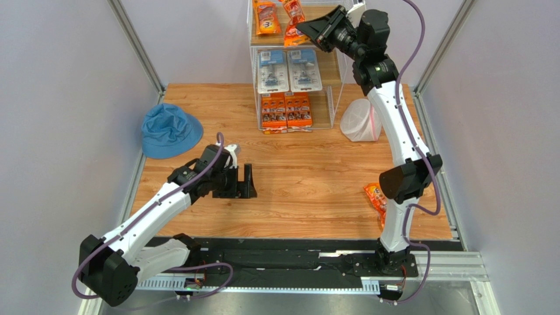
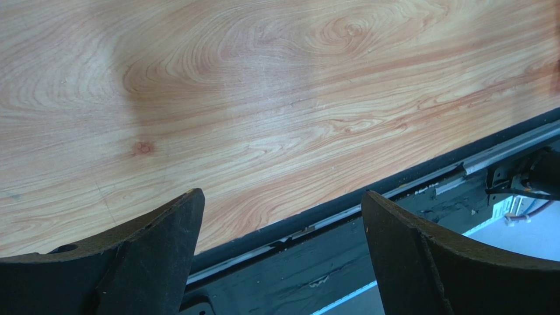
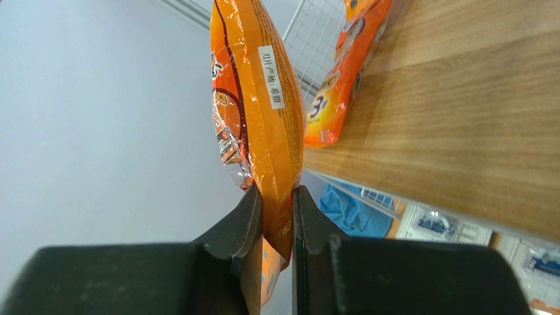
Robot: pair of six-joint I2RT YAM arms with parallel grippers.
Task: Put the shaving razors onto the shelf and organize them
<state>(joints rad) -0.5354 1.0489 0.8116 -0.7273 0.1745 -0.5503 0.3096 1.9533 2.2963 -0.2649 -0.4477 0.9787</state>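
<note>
**At the shelf's top board: right fingers clamped on an orange bag**

Up at the shelf (image 1: 330,69), the right gripper (image 1: 310,27) reaches in over the top board. In the wrist view its fingers (image 3: 244,223) are pinched tight on the lower end of a long orange bag (image 3: 263,98). The bag stands on edge beside the board, and its bottom corner shows between the fingers. A second orange bag (image 3: 342,72) lies on that board, its far end cut off by the picture edge. From above, the shelf's top is cropped too, and the gripper covers part of the bags there, so their count is unclear.

On the middle board lie 2 white and blue blister cards (image 1: 273,71) side by side; at the bottom level sit 2 flat orange multi-packs (image 1: 273,111), touching. 1 more orange pack (image 1: 374,195) lies on the surface (image 1: 309,190) beside the right arm, largely hidden by it.

Well apart from the shelf, the left gripper (image 1: 244,182) hangs low over the surface; its fingers (image 2: 151,262) are spread with nothing between them. A blue bucket hat (image 1: 171,130) and a white mesh bag (image 1: 360,120) rest near the shelf's foot.
</note>
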